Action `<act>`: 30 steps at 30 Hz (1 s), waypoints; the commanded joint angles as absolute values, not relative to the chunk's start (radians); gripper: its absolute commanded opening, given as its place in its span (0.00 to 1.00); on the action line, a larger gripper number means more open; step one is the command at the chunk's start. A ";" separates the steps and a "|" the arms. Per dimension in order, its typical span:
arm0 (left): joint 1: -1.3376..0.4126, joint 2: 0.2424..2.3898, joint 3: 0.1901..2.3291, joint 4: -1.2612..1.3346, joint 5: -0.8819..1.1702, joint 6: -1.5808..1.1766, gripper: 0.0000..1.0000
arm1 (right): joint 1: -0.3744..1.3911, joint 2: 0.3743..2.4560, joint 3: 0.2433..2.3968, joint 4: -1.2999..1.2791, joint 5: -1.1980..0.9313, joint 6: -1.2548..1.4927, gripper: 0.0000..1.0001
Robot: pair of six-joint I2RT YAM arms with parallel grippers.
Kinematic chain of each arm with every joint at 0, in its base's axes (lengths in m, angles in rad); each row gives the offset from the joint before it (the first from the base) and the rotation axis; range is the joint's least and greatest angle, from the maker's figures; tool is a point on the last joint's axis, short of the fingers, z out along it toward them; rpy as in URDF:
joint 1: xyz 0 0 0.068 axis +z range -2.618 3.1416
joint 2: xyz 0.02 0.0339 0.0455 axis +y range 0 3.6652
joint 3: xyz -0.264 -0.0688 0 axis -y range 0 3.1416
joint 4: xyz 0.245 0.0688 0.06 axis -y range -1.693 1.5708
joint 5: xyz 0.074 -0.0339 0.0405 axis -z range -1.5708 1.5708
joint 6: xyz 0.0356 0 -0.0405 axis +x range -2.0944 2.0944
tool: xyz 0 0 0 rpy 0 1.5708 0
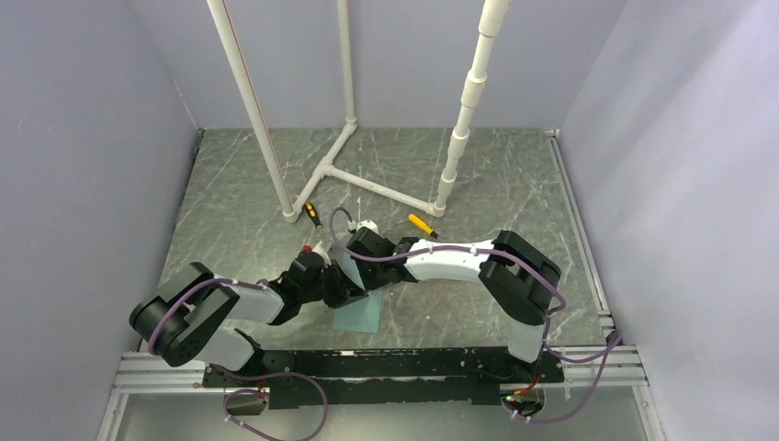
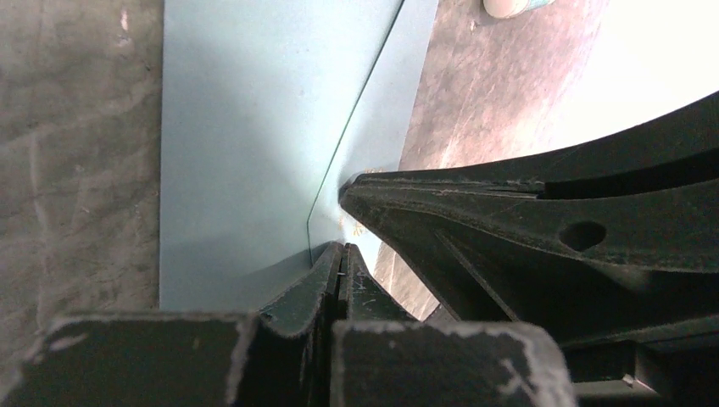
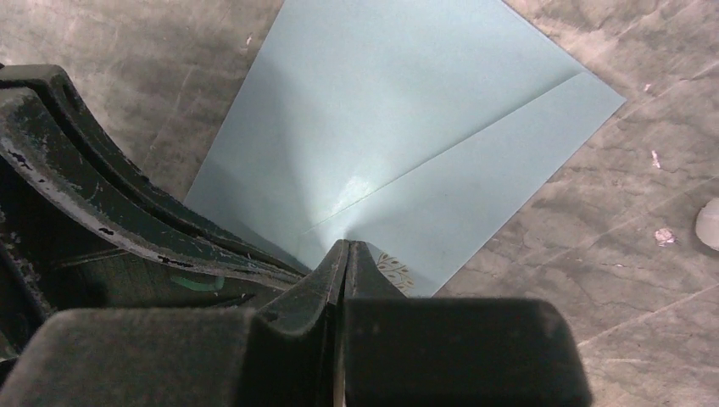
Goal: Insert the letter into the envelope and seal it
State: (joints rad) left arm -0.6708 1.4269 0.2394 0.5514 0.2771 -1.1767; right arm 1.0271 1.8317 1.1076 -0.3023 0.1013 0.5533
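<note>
Envelope: the pale teal envelope [image 3: 407, 110] lies on the counter [image 1: 514, 184] just ahead of the arm bases, between the two arms; a straight fold line slants across it.
Letter: none of the letter [image 3: 394, 271] shows; the tan ornament is printed on the envelope's own flap.
Right claw: the right claw [image 3: 345, 254] has its fingers pressed together, tips on the envelope's flap near its point, just beside the tan ornament; whether paper sits between them cannot be told.
Left claw: the left claw [image 2: 341, 263] is pressed together too, its tips on the envelope's flap, close beside the right claw.
Counter: dark grey, marbled.
Farther back: a white pipe frame [image 1: 367, 184] stands there, with two small yellow objects [image 1: 423, 223] near its feet.
</note>
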 commanded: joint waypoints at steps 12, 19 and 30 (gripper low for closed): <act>-0.664 1.496 0.166 0.519 0.244 -1.190 0.03 | 0.948 1.901 1.106 -0.295 0.456 0.536 0.02; -0.657 1.582 0.173 0.646 0.317 -1.214 0.03 | 0.937 1.902 1.094 -0.248 0.408 0.524 0.00; -0.655 1.706 0.159 0.844 0.360 -1.282 0.03 | 0.966 1.684 1.022 -0.226 0.211 0.469 0.03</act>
